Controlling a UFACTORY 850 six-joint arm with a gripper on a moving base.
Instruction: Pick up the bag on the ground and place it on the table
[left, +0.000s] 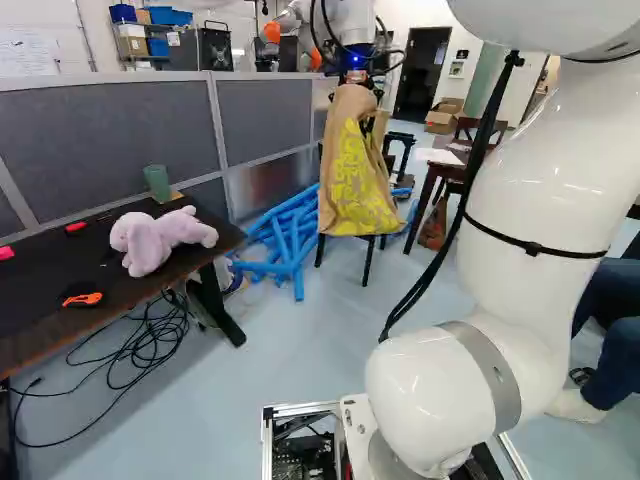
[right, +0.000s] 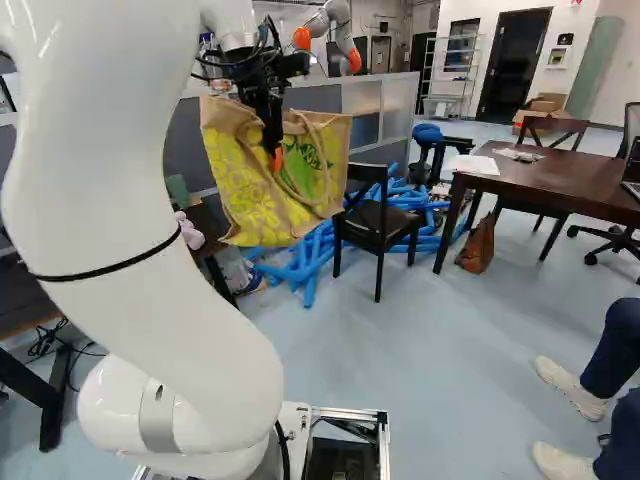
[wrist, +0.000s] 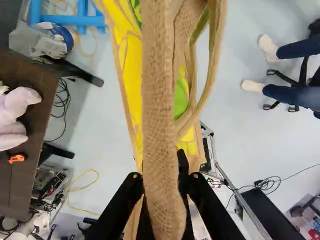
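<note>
The yellow-panelled bag (right: 240, 190) is held up off the floor by the gripper (right: 272, 155), whose two fingers are pressed on its coarse burlap handle (wrist: 162, 100) from both sides. The bag's edges are seen to be woven burlap, its panel printed with swirls and a green patch; its contents cannot be seen. To the bag's left in the left base view, a flat dark table (left: 35, 290) is occupied by a soft, rounded pink plush toy (left: 150, 243), a green cylindrical container (left: 157, 183) and an orange-handled cutter (left: 82, 299). Beyond the bag, smooth blue tubes (left: 298, 270) are heaped on the floor and a dark wooden chair (right: 380, 220) is placed. To the bag's right in the right base view, papers (right: 478, 165) are laid on a brown wooden table (right: 545, 175), by whose leg a slumped brown sack (right: 478, 245) is set. Far behind the bag, cardboard boxes (left: 445, 115) are stacked.
</note>
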